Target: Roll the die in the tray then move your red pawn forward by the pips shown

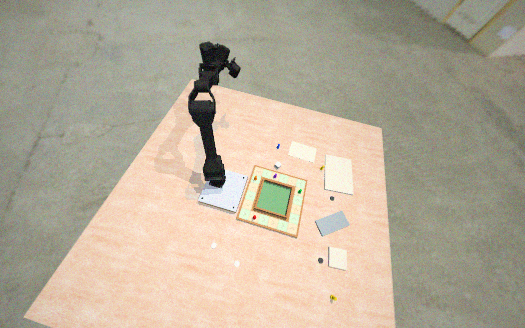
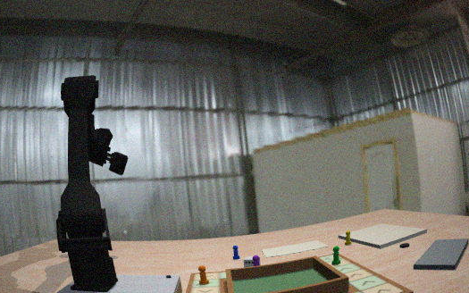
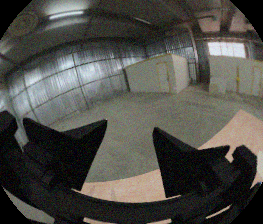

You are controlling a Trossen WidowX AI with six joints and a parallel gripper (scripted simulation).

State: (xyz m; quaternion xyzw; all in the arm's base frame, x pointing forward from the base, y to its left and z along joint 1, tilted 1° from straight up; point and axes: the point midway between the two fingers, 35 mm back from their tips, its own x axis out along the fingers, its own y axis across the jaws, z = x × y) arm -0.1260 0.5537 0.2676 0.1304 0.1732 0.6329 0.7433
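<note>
The gripper (image 3: 129, 143) has its two dark fingers apart, with nothing between them; through the gap only the grey floor and a strip of the table show. It is held high in the air, far above the table, at the top of the arm (image 1: 205, 112), which stands almost upright over its white base plate (image 1: 223, 192).

Just right of the base plate lies the square game board (image 1: 272, 200), with a green tray (image 1: 274, 198) sunk in its middle and a wooden rim around it. The die (image 1: 277, 164) sits on the table just beyond the far edge of the board, outside the tray. It is a small white cube, so it has no long axis, and its pips are too small to read.

The red pawn (image 1: 254, 217) stands upright on the track at the near left corner of the board. An orange pawn (image 2: 203, 274) is at the far left corner, a purple pawn (image 2: 255, 260) on the far side near the die, and a green pawn (image 2: 336, 255) on the right side. A blue pawn (image 2: 236, 252) stands off the board, on the table beyond the die.
</note>
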